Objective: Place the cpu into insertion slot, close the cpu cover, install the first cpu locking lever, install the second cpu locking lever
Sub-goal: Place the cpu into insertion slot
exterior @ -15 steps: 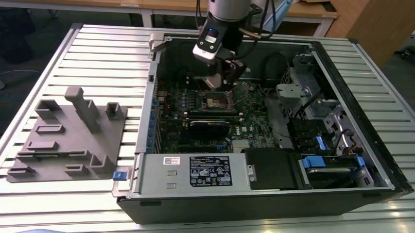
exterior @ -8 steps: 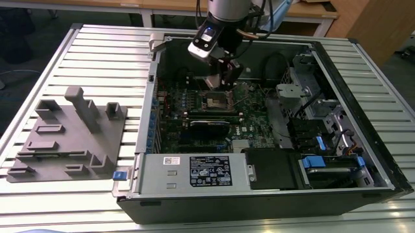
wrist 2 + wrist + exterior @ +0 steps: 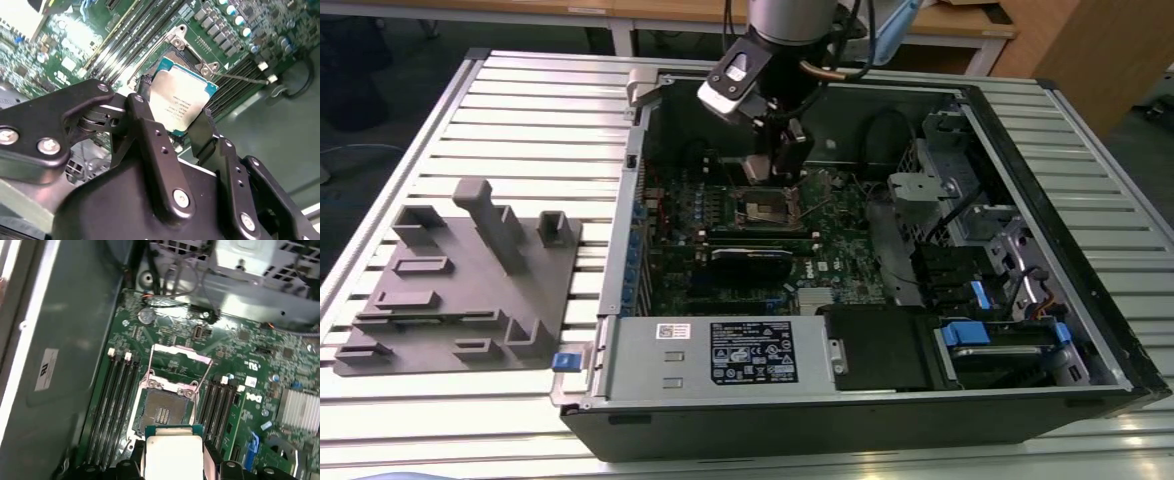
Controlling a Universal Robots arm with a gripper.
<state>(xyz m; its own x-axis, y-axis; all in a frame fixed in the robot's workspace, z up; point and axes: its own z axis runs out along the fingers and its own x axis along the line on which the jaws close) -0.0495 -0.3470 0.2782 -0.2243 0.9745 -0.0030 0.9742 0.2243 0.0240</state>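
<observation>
Silver cpu (image 3: pixel 185 97) (1 chip) sits clenched in the end effector (image 3: pixel 176 102); the first wrist view adds 1 bare slot (image 3: pixel 162 414) and 1 open cover (image 3: pixel 178 357).

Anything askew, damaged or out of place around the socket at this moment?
Nothing stands out. The gripper holds the cpu between its fingers near the open slot, whose contacts are bare, and the cover stands swung up off it.
</observation>
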